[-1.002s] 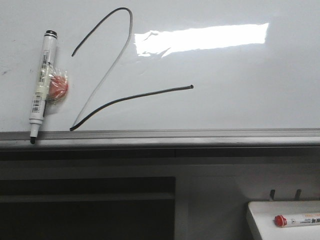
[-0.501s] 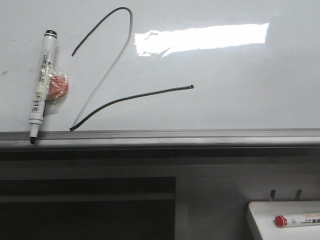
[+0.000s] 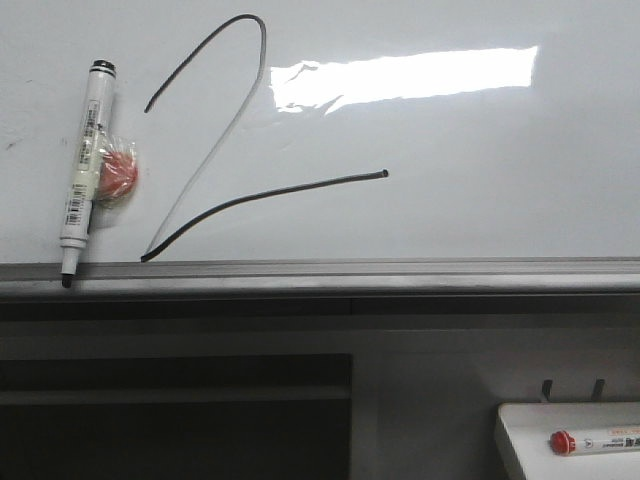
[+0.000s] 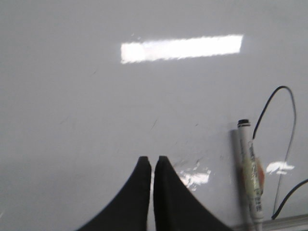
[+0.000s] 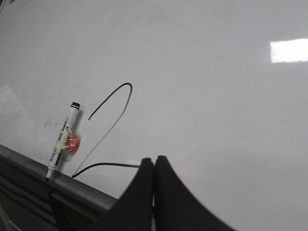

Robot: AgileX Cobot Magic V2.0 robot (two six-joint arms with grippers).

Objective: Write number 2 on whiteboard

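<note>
The number 2 (image 3: 215, 150) slants up-right on the whiteboard (image 3: 480, 180), a marker (image 3: 83, 165) just left; both grippers' jaws clenched, empty.

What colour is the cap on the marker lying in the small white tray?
Red, on the marker in the tray; front view shows it best.
</note>
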